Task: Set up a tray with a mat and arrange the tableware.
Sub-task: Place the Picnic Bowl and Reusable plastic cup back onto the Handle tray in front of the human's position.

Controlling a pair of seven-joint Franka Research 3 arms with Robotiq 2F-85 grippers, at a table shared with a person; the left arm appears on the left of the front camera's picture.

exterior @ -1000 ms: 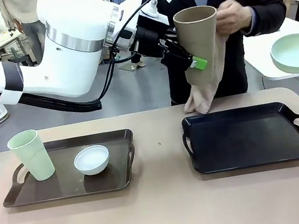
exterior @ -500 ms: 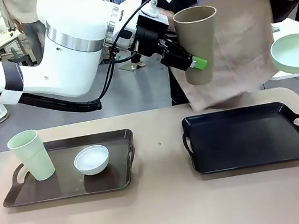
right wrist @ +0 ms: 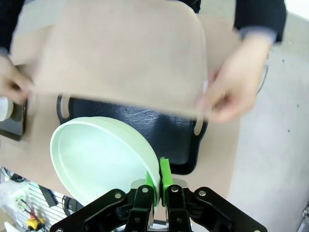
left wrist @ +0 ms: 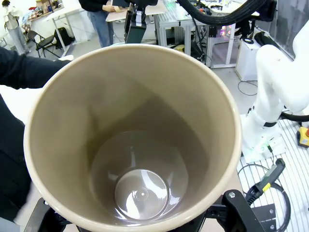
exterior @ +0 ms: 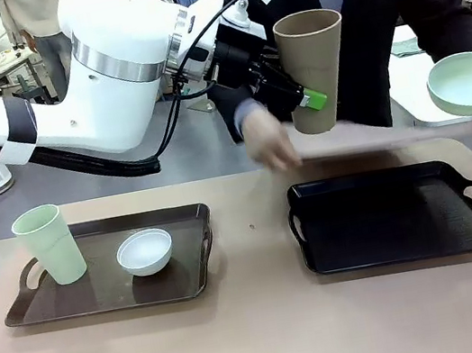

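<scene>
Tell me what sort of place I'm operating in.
Probably a robotics lab or workshop staged for table setting: benches loaded with gear, loose cables on a bare floor, and a plain table for the work.

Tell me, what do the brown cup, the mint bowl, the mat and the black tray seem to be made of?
Brown cup: likely hard plastic, matte walls, glossy base with a moulding mark inside.
Mint bowl: probably similar plastic, smooth, with a thin even rim.
Mat: a thin beige sheet, fabric or vinyl; too blurred to tell.
Black tray: apparently plastic, fine-textured, with moulded handles.
</scene>
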